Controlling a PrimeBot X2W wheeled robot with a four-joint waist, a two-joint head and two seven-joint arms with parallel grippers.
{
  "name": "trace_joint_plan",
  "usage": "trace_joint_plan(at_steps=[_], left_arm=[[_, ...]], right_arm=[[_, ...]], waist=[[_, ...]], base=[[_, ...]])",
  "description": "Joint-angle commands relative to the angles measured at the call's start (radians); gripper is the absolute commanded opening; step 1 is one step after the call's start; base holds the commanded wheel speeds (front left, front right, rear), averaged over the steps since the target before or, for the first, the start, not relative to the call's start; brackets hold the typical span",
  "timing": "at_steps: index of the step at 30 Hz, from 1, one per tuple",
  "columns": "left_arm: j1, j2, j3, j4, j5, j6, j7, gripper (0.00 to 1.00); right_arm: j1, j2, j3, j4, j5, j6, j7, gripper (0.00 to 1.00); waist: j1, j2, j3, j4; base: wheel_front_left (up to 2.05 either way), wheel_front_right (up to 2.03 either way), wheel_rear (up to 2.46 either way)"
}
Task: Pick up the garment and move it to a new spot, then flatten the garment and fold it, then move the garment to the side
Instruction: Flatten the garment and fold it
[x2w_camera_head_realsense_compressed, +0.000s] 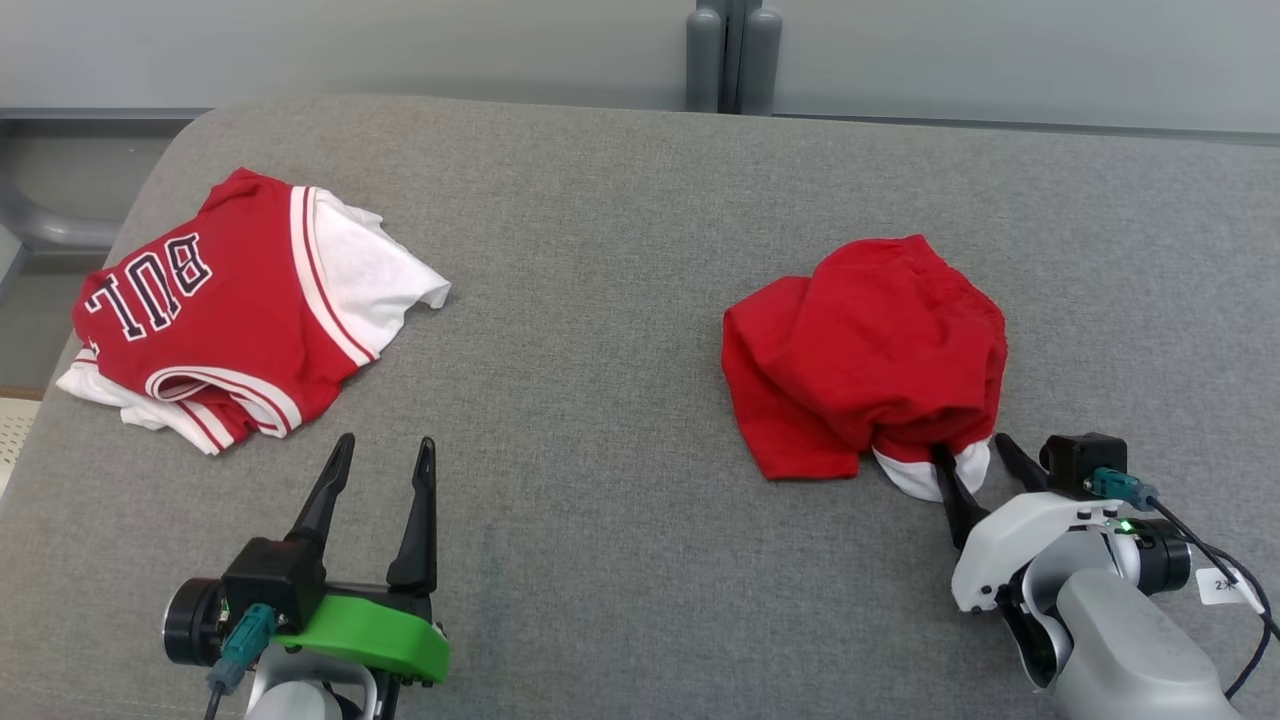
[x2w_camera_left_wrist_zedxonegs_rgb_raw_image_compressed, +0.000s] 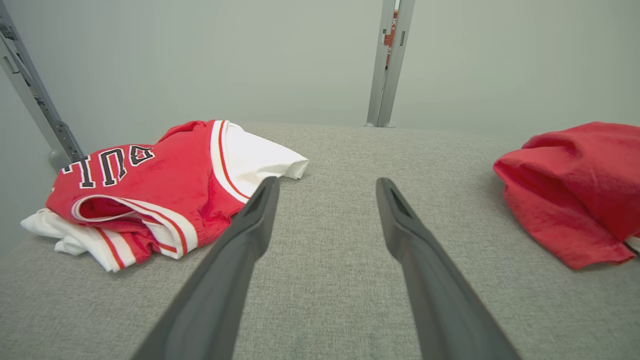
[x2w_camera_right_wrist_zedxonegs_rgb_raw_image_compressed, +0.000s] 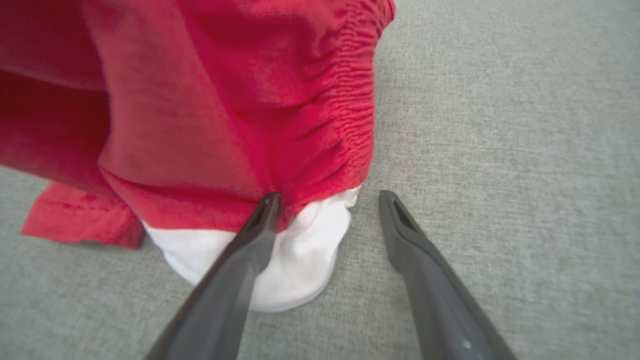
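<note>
The red shorts (x2w_camera_head_realsense_compressed: 865, 340) lie crumpled on the right of the grey worktop (x2w_camera_head_realsense_compressed: 600, 420), with a white part (x2w_camera_right_wrist_zedxonegs_rgb_raw_image_compressed: 295, 260) poking out at their near edge. The right gripper (x2w_camera_head_realsense_compressed: 970, 447) sits at that near edge with its jaws open and gripping nothing. Its left finger (x2w_camera_right_wrist_zedxonegs_rgb_raw_image_compressed: 250, 240) lies over the white part with its tip against the red cloth, and its right finger is over bare worktop just beside it. The left gripper (x2w_camera_head_realsense_compressed: 387, 442) hangs at near left, jaws open and empty. A folded red-and-white jersey (x2w_camera_head_realsense_compressed: 215, 320) lies at far left, well apart from the shorts.
</note>
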Motion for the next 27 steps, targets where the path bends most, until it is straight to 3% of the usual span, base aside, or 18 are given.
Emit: trace_joint_plan(at_steps=[1, 3, 11, 22, 27], left_arm=[[-0.014, 0.002, 0.000, 0.003, 0.001, -0.002, -0.001, 1.00], [-0.014, 0.002, -0.001, 0.005, 0.002, -0.002, -0.001, 1.00], [0.001, 0.007, 0.007, 0.011, 0.001, -0.002, -0.001, 1.00], [0.033, 0.003, 0.018, 0.010, 0.004, -0.002, -0.001, 1.00], [0.047, 0.001, 0.016, 0.014, 0.002, -0.002, -0.001, 1.00]], right_arm=[[-0.011, -0.001, 0.004, 0.013, 0.014, 0.000, -0.003, 0.80], [-0.012, 0.003, 0.008, 0.027, 0.034, 0.000, -0.002, 0.00], [0.013, -0.039, -0.030, -0.014, 0.069, -0.001, -0.002, 0.00], [0.098, -0.159, -0.214, -0.208, -0.004, -0.001, -0.002, 0.00], [0.126, -0.174, -0.232, -0.297, -0.028, -0.001, -0.002, 0.00]], waist=[[0.0000, 0.0000, 0.002, 0.003], [0.0000, 0.0000, 0.002, 0.005], [0.0000, 0.0000, -0.018, -0.006], [0.0000, 0.0000, -0.065, -0.049], [0.0000, 0.0000, -0.085, -0.058]], base=[[0.00, 0.00, 0.00], [0.00, 0.00, 0.00], [0.00, 0.00, 0.00], [0.00, 0.00, 0.00], [0.00, 0.00, 0.00]])
